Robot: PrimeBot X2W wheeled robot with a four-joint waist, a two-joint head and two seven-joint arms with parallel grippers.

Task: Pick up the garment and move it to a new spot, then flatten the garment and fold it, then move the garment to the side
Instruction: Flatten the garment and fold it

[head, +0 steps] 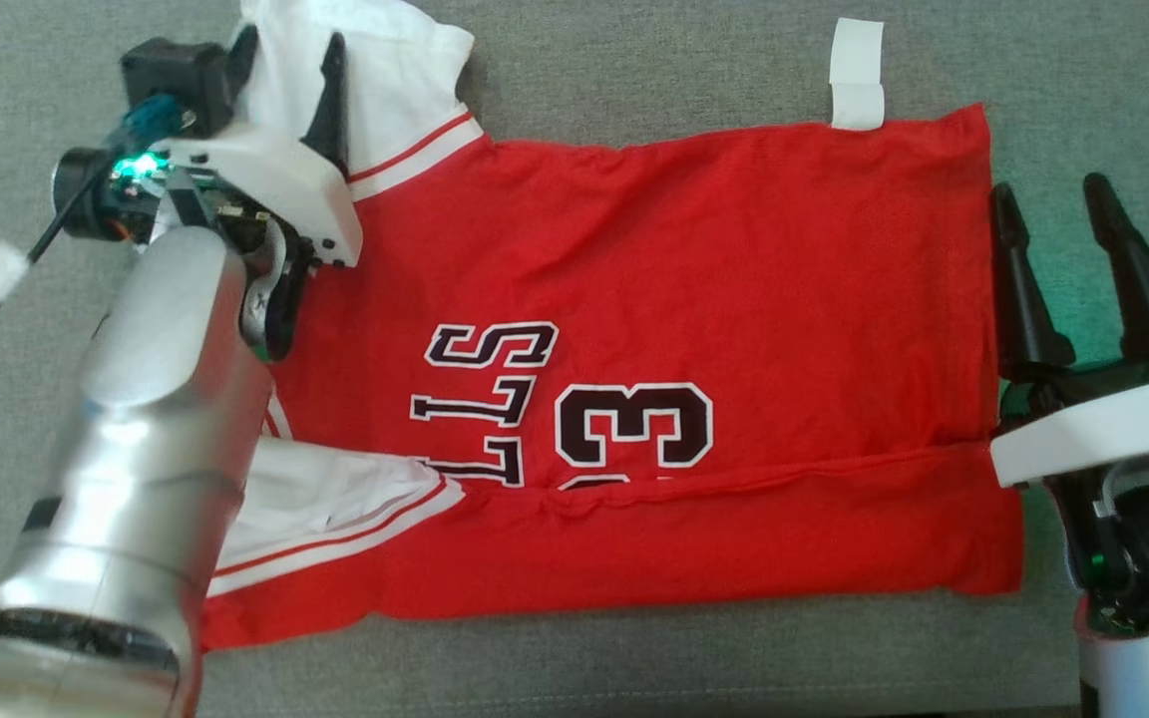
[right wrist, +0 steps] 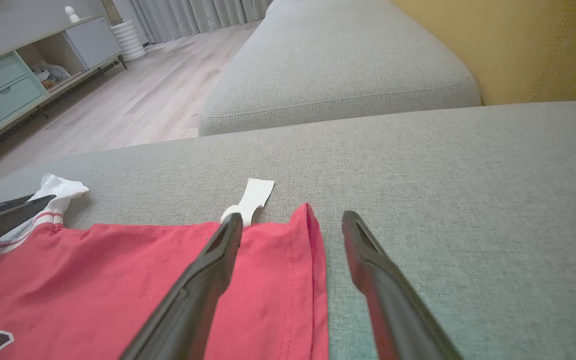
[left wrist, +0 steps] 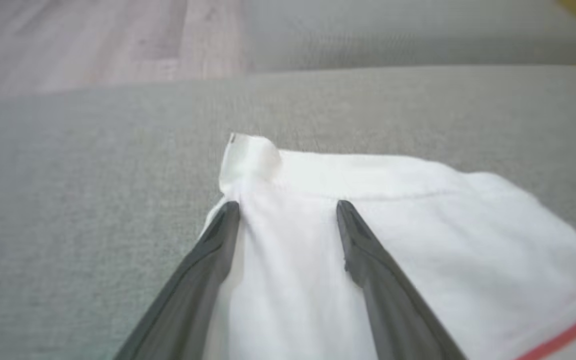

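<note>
silver forearm (head: pixel 136 449) of the left arm fills the lower left of the head view. beyond it the left gripper (head: pixel 290 45) sits at the upper left, jaws wide, its fingers laid over the white sleeve (head: pixel 385 70) with nothing pinched. the garment (head: pixel 734 279), a red jersey with black numbers, lies spread flat across the middle of a grey woven sofa cushion (head: pixel 634 60), its lower edge folded up in a band. a white strip (head: pixel 856 75) pokes out past its upper edge. the right gripper (head: pixel 1050 194) stands at the right edge, jaws wide and empty, just beside the jersey's hem.

left wrist view: the two dark fingers rise spread apart over the sleeve, one at its left edge and one on the cloth. grey cushion runs all around, and blurred wooden floor (left wrist: pixel 93 40) shows at the upper left.

right wrist view: the fingers straddle the red hem, left one over cloth, right one over bare cushion. behind lie a second cushion (right wrist: pixel 338 65), a yellow backrest (right wrist: pixel 518 45) at the upper right, and a pale sideboard (right wrist: pixel 13 75) and curtains (right wrist: pixel 203 12) at the upper left.
</note>
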